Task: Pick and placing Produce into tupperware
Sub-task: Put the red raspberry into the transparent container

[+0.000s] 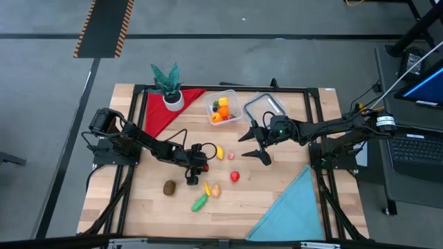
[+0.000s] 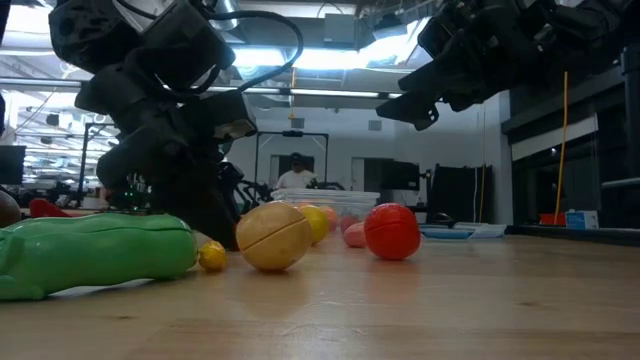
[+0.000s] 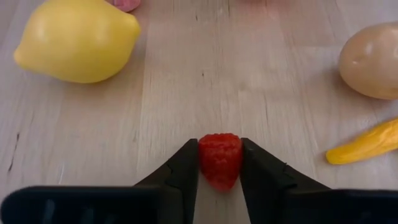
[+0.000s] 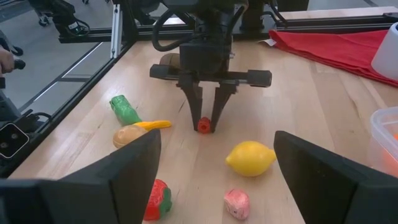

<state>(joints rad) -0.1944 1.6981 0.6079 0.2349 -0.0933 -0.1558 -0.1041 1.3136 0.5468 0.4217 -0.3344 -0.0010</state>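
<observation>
My left gripper [image 3: 219, 177] stands low over the table's middle [image 1: 194, 173], shut on a small red strawberry [image 3: 219, 158]. More produce lies loose around it: a lemon [image 1: 220, 152], a pink piece [image 1: 232, 157], a red fruit [image 1: 234, 176], a brown one [image 1: 169, 187], a yellow strip [image 1: 206, 188], a tan potato [image 1: 216, 190] and a green piece [image 1: 200, 203]. The clear tupperware [image 1: 223, 109] sits near the far edge with orange, yellow and green pieces inside. My right gripper [image 1: 256, 147] hovers open, right of the lemon, touching nothing. My left gripper pinches the strawberry's sides [image 3: 205, 158] between its two fingertips [image 4: 194, 113], coming from above and pointing down. The berry's tip [image 4: 203, 127] shows just below the fingers. Whether it rests on the wood or hangs just above it, I cannot tell.
A clear lid with a dark rim [image 1: 265, 105] lies right of the tupperware. A potted plant [image 1: 169, 86] stands on a red cloth [image 1: 163, 114] at the far left. A blue cloth [image 1: 291, 207] covers the near right corner. Bare wood lies between the produce and the blue cloth.
</observation>
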